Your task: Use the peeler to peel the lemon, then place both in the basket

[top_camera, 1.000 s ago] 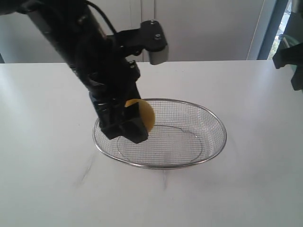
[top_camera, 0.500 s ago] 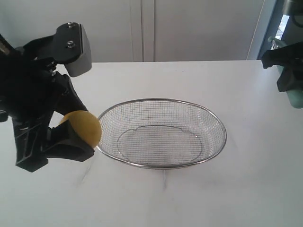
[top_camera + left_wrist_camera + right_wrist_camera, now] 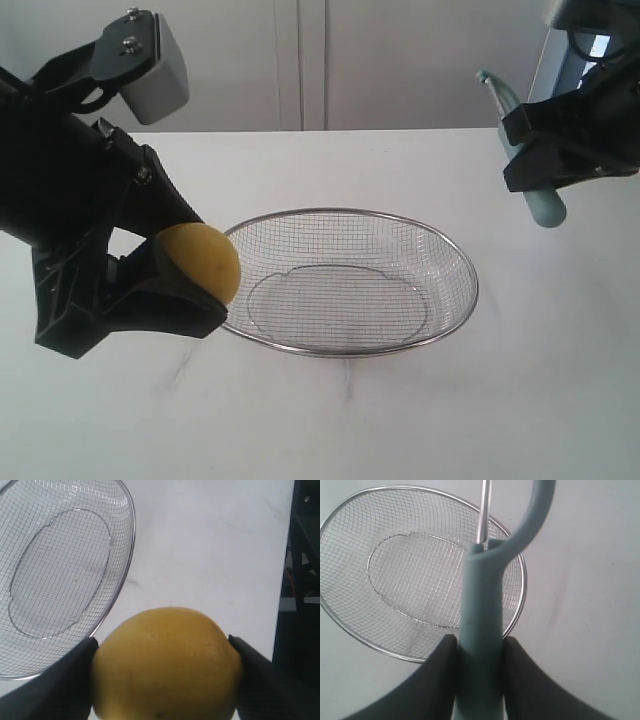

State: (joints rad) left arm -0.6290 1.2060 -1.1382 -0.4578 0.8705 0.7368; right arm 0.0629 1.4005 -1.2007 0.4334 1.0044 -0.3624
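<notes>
The lemon (image 3: 203, 262) was clamped between the two fingers of the left tool (image 3: 162, 655), held in the air just beside the left rim of the basket (image 3: 345, 210). Its skin looked whole and unpeeled. The right tool (image 3: 480, 670) was closed around the handle of the peeler (image 3: 546, 208), raised to the right of the basket and well apart from the fruit.

The chief risk, as I judged it, was the lemon itself. It was round, smooth and slightly waxy, gripped only at two opposite sides, so pressure from the blade could roll it or pop it out onto the worktop (image 3: 500, 400). The peeler's slim, smooth, pale teal handle could likewise twist in the grip, turning its thin metal blade off the skin or against a black finger. The basket was an empty, shallow oval of fine silver mesh with a thick steel rim. It looked light enough to slide if an arm clipped it.
</notes>
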